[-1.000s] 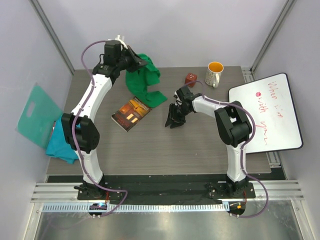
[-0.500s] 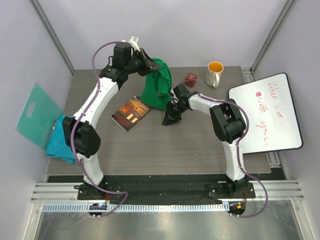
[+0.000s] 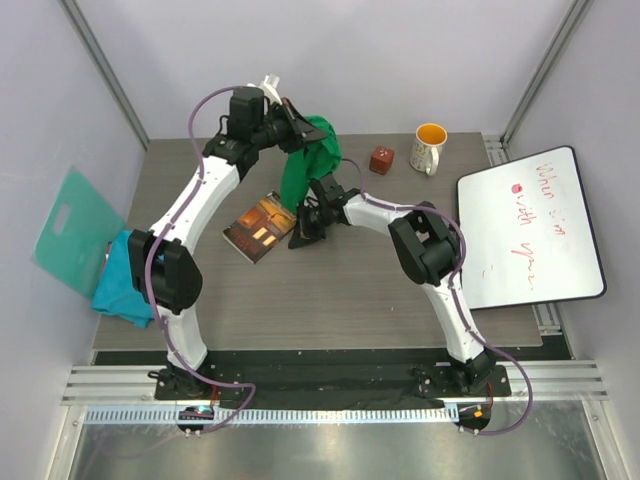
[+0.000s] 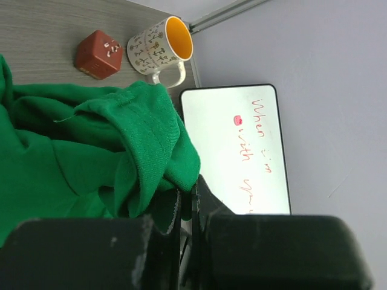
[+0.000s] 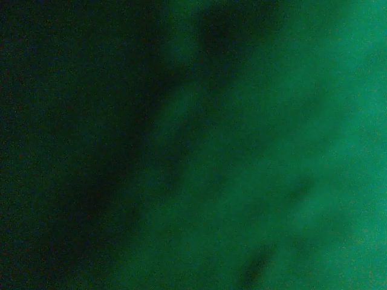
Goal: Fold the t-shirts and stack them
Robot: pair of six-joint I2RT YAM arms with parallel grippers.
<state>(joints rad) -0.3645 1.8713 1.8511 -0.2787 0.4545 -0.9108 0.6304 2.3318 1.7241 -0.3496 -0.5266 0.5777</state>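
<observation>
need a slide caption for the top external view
The left gripper holds the green t-shirt raised over the table while the right gripper, shut, meets its hanging lower end beside a book.

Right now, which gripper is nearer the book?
Right. The right gripper sits just beside the book; the left gripper is farther back, holding up the green t-shirt.

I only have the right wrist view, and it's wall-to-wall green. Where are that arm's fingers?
Observer: The top view puts the right fingers at the low end of the green t-shirt, beside the book. They're shut, but I can't confirm there's cloth between them.
Operator: What's holding the shirt up?
Observer: The left fingers, shut on a bunched edge over the far side of the table.
Operator: And the other shirt?
Observer: The teal t-shirt lies crumpled at the left edge.
</observation>
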